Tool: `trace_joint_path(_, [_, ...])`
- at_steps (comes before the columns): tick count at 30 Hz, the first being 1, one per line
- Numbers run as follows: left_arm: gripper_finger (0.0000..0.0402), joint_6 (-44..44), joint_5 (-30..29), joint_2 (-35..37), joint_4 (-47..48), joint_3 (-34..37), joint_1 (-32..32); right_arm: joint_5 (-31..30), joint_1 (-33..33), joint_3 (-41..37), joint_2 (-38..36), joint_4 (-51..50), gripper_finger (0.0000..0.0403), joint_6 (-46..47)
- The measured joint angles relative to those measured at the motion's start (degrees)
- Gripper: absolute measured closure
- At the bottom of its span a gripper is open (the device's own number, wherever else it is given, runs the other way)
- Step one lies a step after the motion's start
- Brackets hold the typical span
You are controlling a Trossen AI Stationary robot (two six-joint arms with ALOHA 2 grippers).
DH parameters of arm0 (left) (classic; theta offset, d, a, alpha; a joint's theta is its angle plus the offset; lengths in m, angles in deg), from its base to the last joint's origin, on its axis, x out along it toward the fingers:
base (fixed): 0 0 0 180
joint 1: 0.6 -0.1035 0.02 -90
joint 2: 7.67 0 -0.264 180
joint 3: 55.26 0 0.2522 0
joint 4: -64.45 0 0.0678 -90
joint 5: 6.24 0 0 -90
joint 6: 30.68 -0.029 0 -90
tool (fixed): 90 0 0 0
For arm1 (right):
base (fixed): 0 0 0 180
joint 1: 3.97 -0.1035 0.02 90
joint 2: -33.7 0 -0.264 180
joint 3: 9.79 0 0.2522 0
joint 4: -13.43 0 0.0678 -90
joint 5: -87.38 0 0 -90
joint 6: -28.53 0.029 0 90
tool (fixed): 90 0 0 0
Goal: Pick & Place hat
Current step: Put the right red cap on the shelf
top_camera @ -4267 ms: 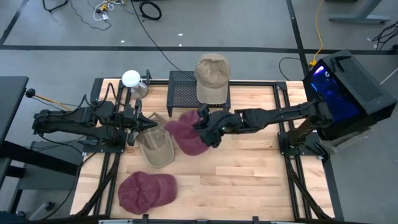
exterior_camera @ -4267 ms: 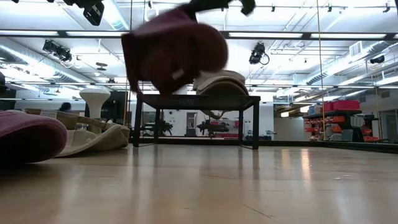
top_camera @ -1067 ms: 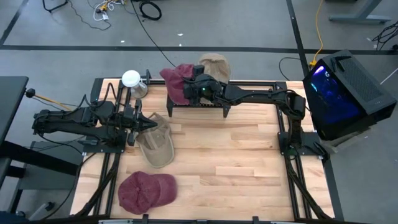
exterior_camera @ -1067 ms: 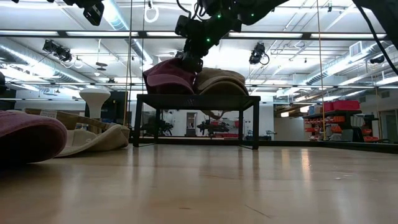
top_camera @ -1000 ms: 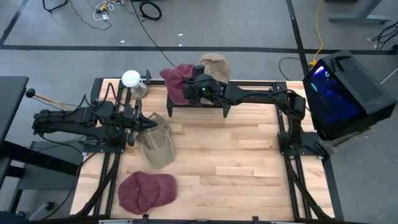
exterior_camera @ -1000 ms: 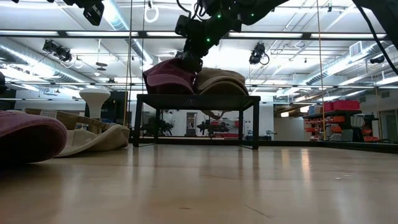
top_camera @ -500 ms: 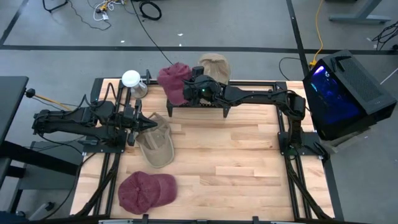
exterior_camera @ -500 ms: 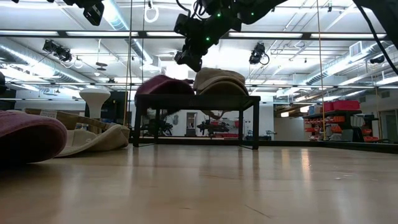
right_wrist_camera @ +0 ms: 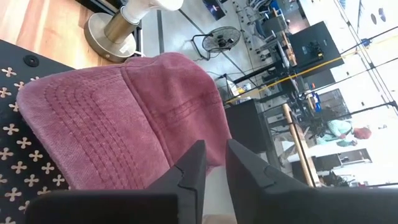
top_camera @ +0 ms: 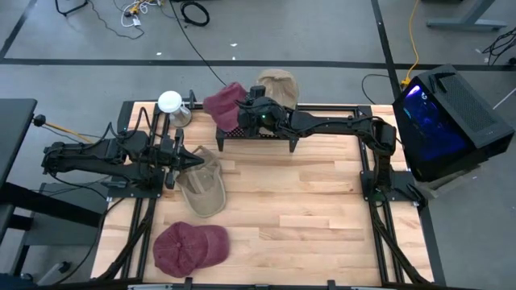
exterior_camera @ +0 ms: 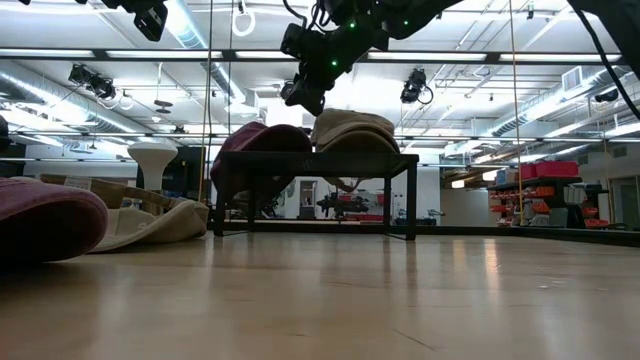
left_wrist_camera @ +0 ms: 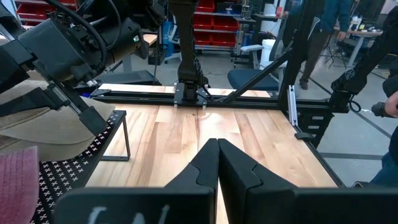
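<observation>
Maroon hat (top_camera: 225,103) sits on the left end of the black mesh stand (top_camera: 278,129) at the table's far edge, partly hanging over the stand's left side (low view shows it drooping past the stand's top there (exterior_camera: 252,150)). In the right wrist view the maroon hat (right_wrist_camera: 118,124) lies on the perforated black surface, bill down on the mesh.

Tan hat (top_camera: 276,84) is on the same stand, just right of the maroon one; the two look to be touching or nearly so.

Right gripper (top_camera: 251,109) hovers above the stand between the two hats, raised clear of the maroon hat in the low view (exterior_camera: 300,88). Its fingers (right_wrist_camera: 188,171) have a narrow gap between them with nothing in it, jaws slightly open, not holding anything.

Left gripper (top_camera: 182,158) is held high above the table's left side, fingertips pressed together in its wrist view (left_wrist_camera: 217,163), jaws closed on nothing. It is above the edge of a second tan hat (top_camera: 203,187) lying on the wood table (top_camera: 322,209).

Another maroon hat (top_camera: 189,248) lies at the near left of the table, well apart from the stand. A white round-topped object (top_camera: 171,103) stands at the far left corner (can't tell what it is).
</observation>
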Motion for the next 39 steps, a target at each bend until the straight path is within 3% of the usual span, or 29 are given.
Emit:
trace_joint_path(9, [0.0387,-0.02,-0.01,0.01,0.01,0.0,0.0,0.68,-0.39,0.07,-4.45,-1.76,0.0339,0.94])
trace_joint_path(16, [0.0387,-0.02,0.0,0.02,0.0,0.0,0.01,1.77,-1.11,0.07,-10.83,-9.0,0.0339,11.97])
trace_joint_path(21, [0.0387,-0.02,-0.01,0.02,0.0,0.0,0.01,12.34,-1.61,-2.8,-15.99,-15.39,0.0346,23.68])
trace_joint_path(27, [0.0387,-0.02,0.0,0.0,0.01,-0.01,0.0,27.82,-1.47,-14.62,-24.04,-12.07,0.0378,36.72])
trace_joint_path(30, [0.0387,0.0,0.0,0.0,0.0,0.0,0.01,32.62,-1.55,-22.45,-28.53,-7.12,0.0397,40.28])
trace_joint_path(39, [0.0387,-0.03,-0.01,0.01,0.02,-0.01,0.0,34.06,-4.04,-45.48,-41.44,5.04,0.0401,41.17])
